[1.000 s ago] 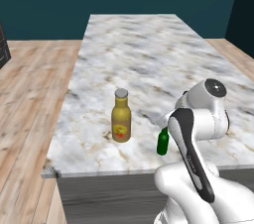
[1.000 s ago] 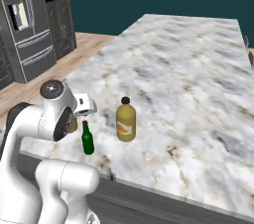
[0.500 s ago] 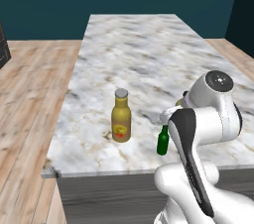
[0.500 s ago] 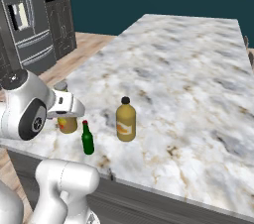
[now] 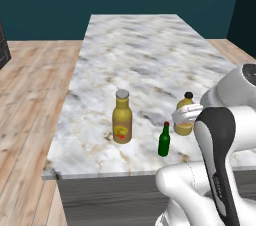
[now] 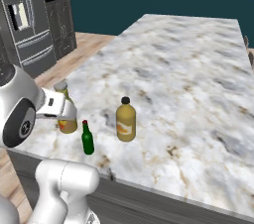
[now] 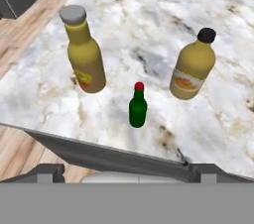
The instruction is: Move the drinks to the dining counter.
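- The small dark-green bottle with red cap [image 7: 138, 106] stands on the veined marble dining counter [image 7: 149, 10], nearest the hand.
- Beyond it, the tall amber bottle with grey cap [image 7: 84, 52] stands left, and the squat amber jug with black cap [image 7: 193, 65] right.

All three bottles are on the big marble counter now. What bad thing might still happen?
Two risks. The small green bottle stands close to the front edge of the dining counter, so a bump might tip it off onto the floor. The three bottles stand close together: the tall amber bottle on one side, the squat jug on the other. The arm hangs right beside them, so a careless swing might knock one into the others.
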